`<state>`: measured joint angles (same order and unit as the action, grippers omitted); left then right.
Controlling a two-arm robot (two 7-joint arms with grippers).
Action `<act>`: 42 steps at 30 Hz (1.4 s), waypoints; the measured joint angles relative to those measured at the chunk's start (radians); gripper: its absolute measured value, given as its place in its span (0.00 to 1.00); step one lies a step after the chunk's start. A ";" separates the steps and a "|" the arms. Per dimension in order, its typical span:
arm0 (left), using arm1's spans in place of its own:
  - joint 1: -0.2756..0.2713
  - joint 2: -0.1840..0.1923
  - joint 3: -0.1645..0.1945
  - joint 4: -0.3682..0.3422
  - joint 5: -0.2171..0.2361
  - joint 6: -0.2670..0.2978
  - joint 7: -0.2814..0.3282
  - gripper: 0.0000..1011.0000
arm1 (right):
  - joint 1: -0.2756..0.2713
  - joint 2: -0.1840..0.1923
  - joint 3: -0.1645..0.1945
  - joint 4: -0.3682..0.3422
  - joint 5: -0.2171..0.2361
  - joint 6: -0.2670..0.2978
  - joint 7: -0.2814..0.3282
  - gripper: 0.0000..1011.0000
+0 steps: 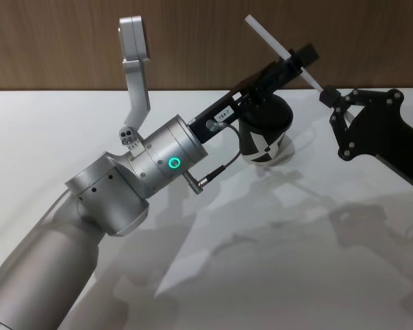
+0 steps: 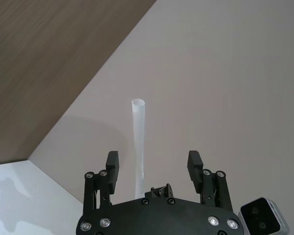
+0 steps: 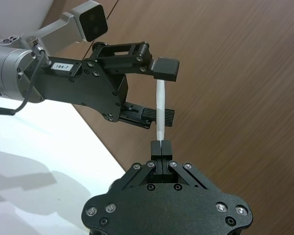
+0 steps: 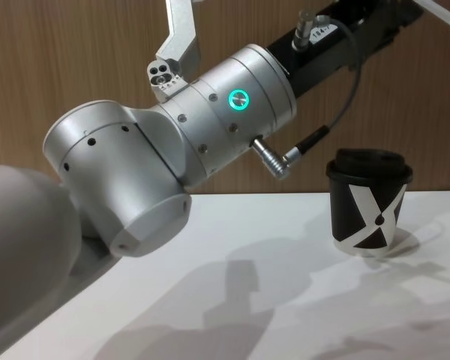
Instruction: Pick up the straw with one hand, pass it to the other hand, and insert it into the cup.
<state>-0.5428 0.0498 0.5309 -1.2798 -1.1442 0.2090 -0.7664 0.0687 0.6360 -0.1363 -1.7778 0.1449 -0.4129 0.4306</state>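
The white straw point(image 1: 282, 49) hangs slanted in the air above the table. My right gripper point(image 1: 327, 96) is shut on its lower end, the fingers point(image 3: 157, 147) pinched tight around it. My left gripper point(image 2: 154, 161) is open, and the straw point(image 2: 138, 139) runs between its two spread fingers point(image 2: 112, 164) without touching either. From the right wrist, the left gripper point(image 3: 160, 93) straddles the straw point(image 3: 160, 105) mid-length. The black cup point(image 4: 367, 202) with its white X pattern and domed lid stands upright on the table, below the left gripper and partly hidden behind it point(image 1: 265, 137).
The white table point(image 1: 275, 261) ends at a wooden wall point(image 1: 55, 41) close behind the cup. My left arm's silver forearm point(image 4: 225, 112) reaches diagonally across the table's left and middle.
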 joint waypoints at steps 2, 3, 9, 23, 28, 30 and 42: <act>-0.001 -0.001 0.001 0.002 0.000 -0.001 0.000 0.82 | 0.000 0.000 0.000 0.000 0.000 0.000 0.000 0.00; -0.002 -0.002 0.001 0.003 0.000 -0.001 0.000 0.81 | 0.000 0.000 0.000 0.000 0.000 0.000 0.000 0.00; -0.005 -0.004 0.003 0.008 -0.001 -0.003 0.001 0.62 | 0.000 0.000 0.000 0.000 0.000 0.000 0.000 0.00; -0.008 -0.007 0.005 0.013 -0.001 -0.005 0.002 0.19 | 0.000 0.000 0.000 0.000 0.000 0.000 0.000 0.00; -0.009 -0.008 0.006 0.014 -0.001 -0.006 0.002 0.07 | 0.000 0.000 0.000 0.000 0.000 0.000 0.000 0.00; -0.009 -0.008 0.006 0.014 -0.001 -0.006 0.002 0.05 | 0.000 0.000 0.000 0.000 0.000 0.000 0.000 0.00; -0.010 -0.009 0.007 0.015 -0.001 -0.006 0.001 0.01 | 0.000 0.000 0.000 0.000 0.000 0.000 0.000 0.24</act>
<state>-0.5529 0.0412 0.5378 -1.2649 -1.1455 0.2034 -0.7655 0.0686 0.6360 -0.1364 -1.7779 0.1449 -0.4127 0.4305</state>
